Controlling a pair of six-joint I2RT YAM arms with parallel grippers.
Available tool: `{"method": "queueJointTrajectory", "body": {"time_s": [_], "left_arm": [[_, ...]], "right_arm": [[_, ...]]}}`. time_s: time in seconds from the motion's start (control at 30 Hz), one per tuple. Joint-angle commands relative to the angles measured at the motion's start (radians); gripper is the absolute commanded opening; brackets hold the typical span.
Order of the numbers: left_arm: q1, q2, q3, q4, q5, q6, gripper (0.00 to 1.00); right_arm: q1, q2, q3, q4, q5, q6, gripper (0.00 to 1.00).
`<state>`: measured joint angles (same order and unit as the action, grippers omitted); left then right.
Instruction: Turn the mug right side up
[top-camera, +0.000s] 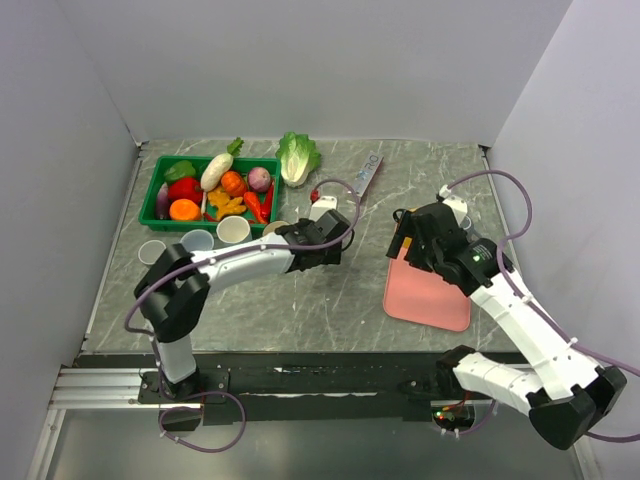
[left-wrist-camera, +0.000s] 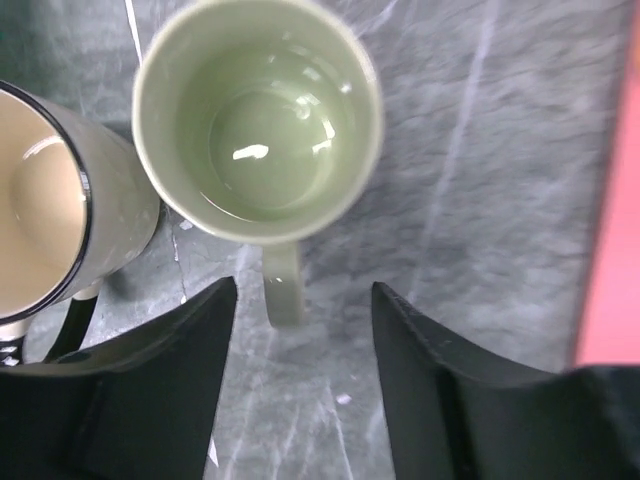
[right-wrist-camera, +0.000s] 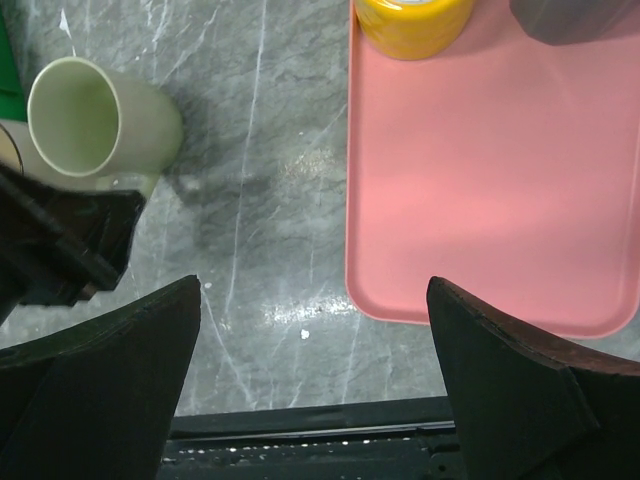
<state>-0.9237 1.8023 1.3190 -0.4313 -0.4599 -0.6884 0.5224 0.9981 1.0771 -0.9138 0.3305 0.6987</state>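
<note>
- pale green ceramic mug (left-wrist-camera: 258, 120) already sits mouth-up mid-table, left of the pink plastic tray (right-wrist-camera: 480, 200)
- left gripper (left-wrist-camera: 305, 290) hangs spread wide over its handle, holding nothing; right gripper (right-wrist-camera: 313, 285) is splayed and empty too
- I'd back off straight up, dodging the black-rimmed cream mug (left-wrist-camera: 40, 215) just left

My overhead view is bright and even, the light diffuse from above, with only soft shadows under the arms on the grey table (top-camera: 300, 300). In the left wrist view I get small white glints inside the green mug (left-wrist-camera: 258, 120), whose rim is fairly crisp, while the dark left fingers (left-wrist-camera: 150, 400) close to the lens look soft. The right wrist view is bright too: the pink tray (right-wrist-camera: 480, 180) looks slightly washed out, a pale glare patch lies on the table beside it, and the right fingers (right-wrist-camera: 100, 390) are out of focus
</note>
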Motion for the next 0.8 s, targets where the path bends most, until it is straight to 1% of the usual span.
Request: {"method": "queueJointTrajectory", "body": {"time_s": [0.0, 0.13, 0.3, 0.4, 0.47, 0.5, 0.57, 0.6, 0.67, 0.7, 0.77], "left_arm": [[-0.015, -0.161, 0.005, 0.043, 0.013, 0.021, 0.64], [-0.015, -0.276, -0.081, 0.107, 0.041, 0.039, 0.72], [-0.015, -0.414, -0.142, 0.135, 0.052, 0.069, 0.81], [-0.014, -0.478, -0.171, 0.138, 0.076, 0.092, 0.88], [-0.015, -0.518, -0.191, 0.144, 0.093, 0.102, 0.94], [-0.015, -0.530, -0.196, 0.141, 0.093, 0.108, 0.95], [-0.010, -0.557, -0.205, 0.135, 0.092, 0.121, 0.98], [-0.010, -0.564, -0.205, 0.129, 0.092, 0.133, 0.99], [0.000, -0.580, -0.205, 0.105, 0.104, 0.142, 0.99], [0.006, -0.584, -0.205, 0.098, 0.110, 0.147, 1.00], [0.019, -0.607, -0.210, 0.085, 0.130, 0.148, 0.99]], "right_arm": [[-0.019, 0.034, 0.038, -0.011, 0.068, 0.087, 1.00], [-0.059, 0.111, 0.092, -0.014, 0.097, 0.238, 1.00], [-0.130, 0.241, 0.194, 0.018, 0.091, 0.338, 1.00], [-0.173, 0.312, 0.242, 0.020, 0.056, 0.422, 0.99], [-0.209, 0.365, 0.260, 0.000, 0.029, 0.527, 1.00], [-0.219, 0.385, 0.276, -0.019, 0.022, 0.636, 1.00], [-0.242, 0.439, 0.282, -0.030, -0.013, 0.720, 1.00], [-0.243, 0.456, 0.296, -0.037, -0.016, 0.799, 1.00], [-0.243, 0.519, 0.326, -0.080, -0.027, 0.875, 1.00], [-0.243, 0.543, 0.375, -0.104, -0.031, 0.945, 1.00], [-0.243, 0.628, 0.435, -0.163, -0.047, 1.013, 1.00]]}}
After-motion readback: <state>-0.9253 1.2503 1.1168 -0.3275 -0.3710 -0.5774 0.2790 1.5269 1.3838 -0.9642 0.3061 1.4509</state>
